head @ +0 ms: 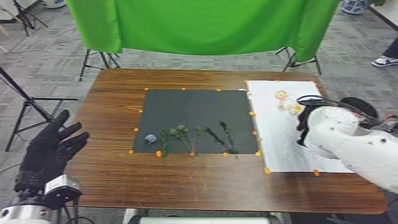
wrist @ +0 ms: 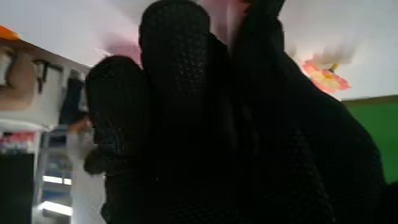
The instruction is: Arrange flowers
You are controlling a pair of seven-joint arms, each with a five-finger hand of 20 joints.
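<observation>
Glove of my left hand [head: 44, 152], head view, beside the surface's [head: 115, 175] left edge: fingers straight and slightly apart. Height relative to the wood cannot be judged.

Next, the dark mat [head: 195, 112]. Near its left near corner lies a small blue-grey thing [head: 151, 138]; whether it is a bloom I cannot tell. Beside it, a thin green stem [head: 164, 142], then a leafy green sprig [head: 181, 133] with overlapping shoots, count uncertain. Farther right, two dark slender stems [head: 228, 135] slant towards the mat's near edge; details of their tips are lost against the grey.

White sheet [head: 277, 132], right of the mat. On its far part: a pink-orange flower [head: 282, 94] and, just nearer, a pale yellow flower [head: 296, 107], close to my right hand [head: 305, 120]. The hand and arm hide part of the sheet's right side.

Right wrist view: my fingers run nearly straight, two side by side, another across a narrow gap near the tips. Pink blur [wrist: 123, 46] behind the fingertips, mostly covered; contact with it cannot be determined. A pink-and-yellow flower [wrist: 325, 77] lies apart from the glove, on white, partly hidden by it. An orange piece [wrist: 7, 33] is cut off by the frame.
</observation>
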